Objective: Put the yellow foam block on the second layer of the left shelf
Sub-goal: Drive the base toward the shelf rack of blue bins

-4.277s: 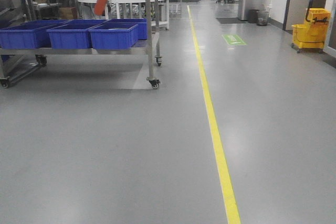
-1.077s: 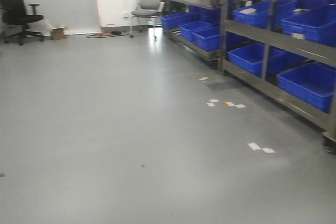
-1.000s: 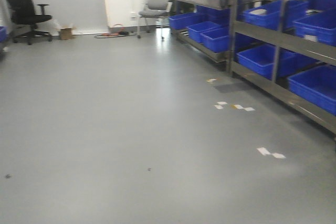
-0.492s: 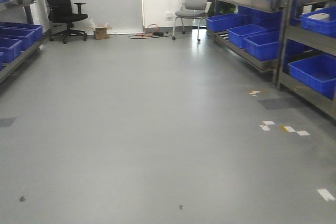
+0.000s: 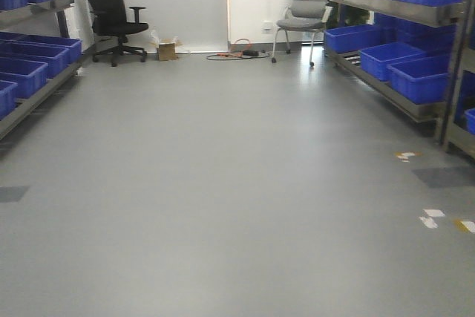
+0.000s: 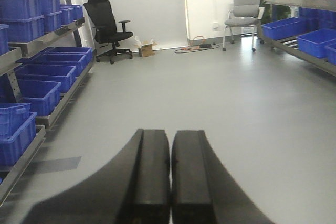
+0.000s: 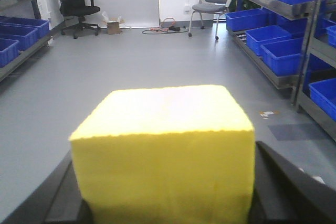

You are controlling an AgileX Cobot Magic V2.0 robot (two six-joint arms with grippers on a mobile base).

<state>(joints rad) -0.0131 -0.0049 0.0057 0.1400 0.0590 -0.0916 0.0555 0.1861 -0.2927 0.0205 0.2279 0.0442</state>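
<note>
— Front view?
— I see an aisle floor [image 5: 223, 206] between shelves of blue bins [image 5: 415, 79].
— Left wrist?
— My left jaws are nearly shut, with a narrow gap between them.
— Right wrist?
— My right jaws grasp the yellow foam block [image 7: 163, 150]. It sits squarely between them, one flat face toward the camera, no side visibly longer.

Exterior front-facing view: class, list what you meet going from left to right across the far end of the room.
left blue bins → black office chair → cardboard box → cables on the floor → grey chair → right blue bins
</note>
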